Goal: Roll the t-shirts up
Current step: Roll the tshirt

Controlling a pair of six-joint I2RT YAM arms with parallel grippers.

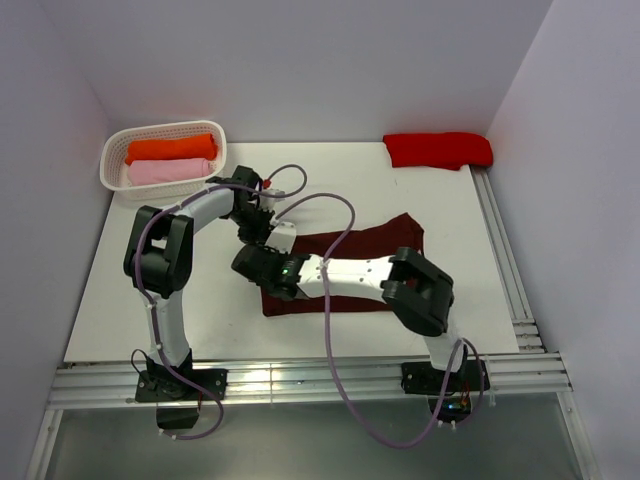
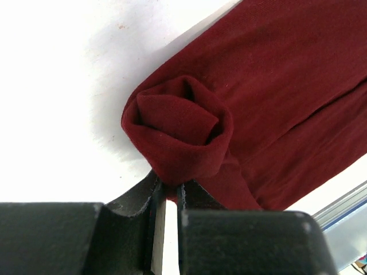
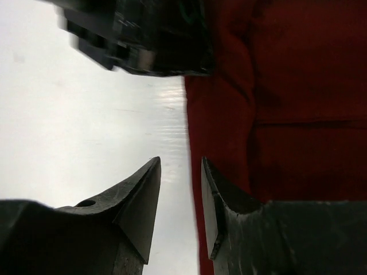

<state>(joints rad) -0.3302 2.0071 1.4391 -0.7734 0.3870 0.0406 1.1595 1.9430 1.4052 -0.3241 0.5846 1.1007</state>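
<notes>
Top external view: the dark maroon cloth t-shirt point(image 1: 372, 243) lies as a folded strip mid-desk point(image 1: 120, 300), its long axis running left to right. Both grippers sit at its left end, so the unrolled cloth stretches away from them to the right. The rolled-up start of the shirt point(image 2: 178, 132) lies crosswise there. The left gripper point(image 2: 167, 192) is at the roll's far end, pressed almost together against it; I cannot tell whether cloth is caught. The right gripper point(image 3: 180, 189) is at the near end, spread and holding nothing, straddling the shirt's edge. Rolling on likely means both travelling rightward together.
</notes>
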